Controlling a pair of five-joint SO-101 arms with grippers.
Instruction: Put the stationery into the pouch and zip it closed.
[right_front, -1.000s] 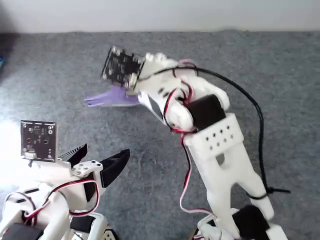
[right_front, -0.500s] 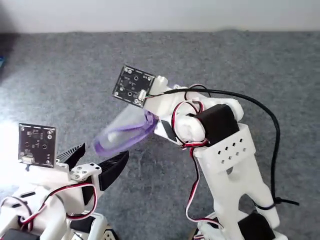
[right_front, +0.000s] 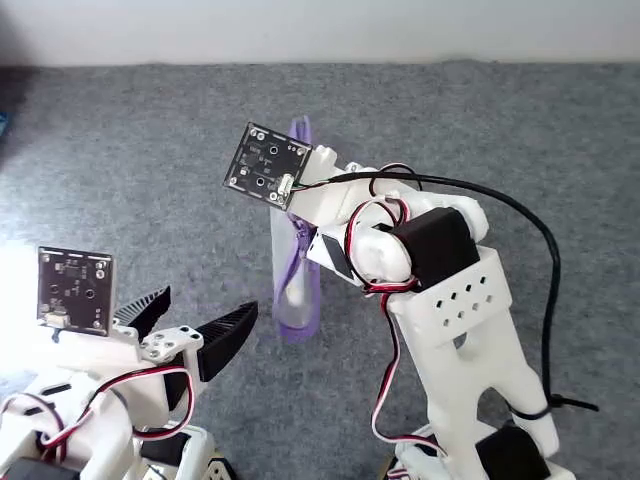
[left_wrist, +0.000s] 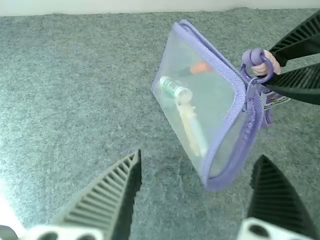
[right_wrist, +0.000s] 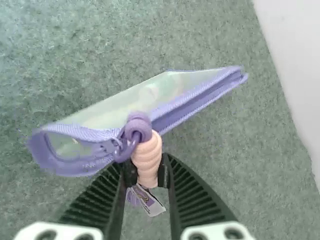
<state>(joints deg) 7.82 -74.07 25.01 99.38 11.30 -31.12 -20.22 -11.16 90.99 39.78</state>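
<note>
- The flat, transparent, purple-edged pouch (right_front: 296, 262) had its long axis running from the far side of the bench toward the arms in the high view. One short end pointed at the back wall and the other at the gap between the two arms.
- The pouch was held edge-up above the grey carpeted bench (right_front: 520, 130), between the two arms. Contact of its lower end with the bench could not be determined.
- Half a second before, the pouch lay on a diagonal, with its free end aimed toward the left arm. One second before, it lay crosswise and farther back. The left arm had hardly shifted.
- The pouch walls were clear, with a purple zip band along the edge.
- Inside were a cream-coloured stick (left_wrist: 192, 129), a green-capped tube (left_wrist: 174, 89) and an orange-tipped item (left_wrist: 199, 67).
- The right end effector (right_wrist: 146, 169) was clamped on the peach-coloured ribbed pull tab (right_wrist: 148, 154) at the zip corner.
- The left end effector (right_front: 208, 303) sat near the pouch with its black fingers spread wide apart, holding nothing.
</note>
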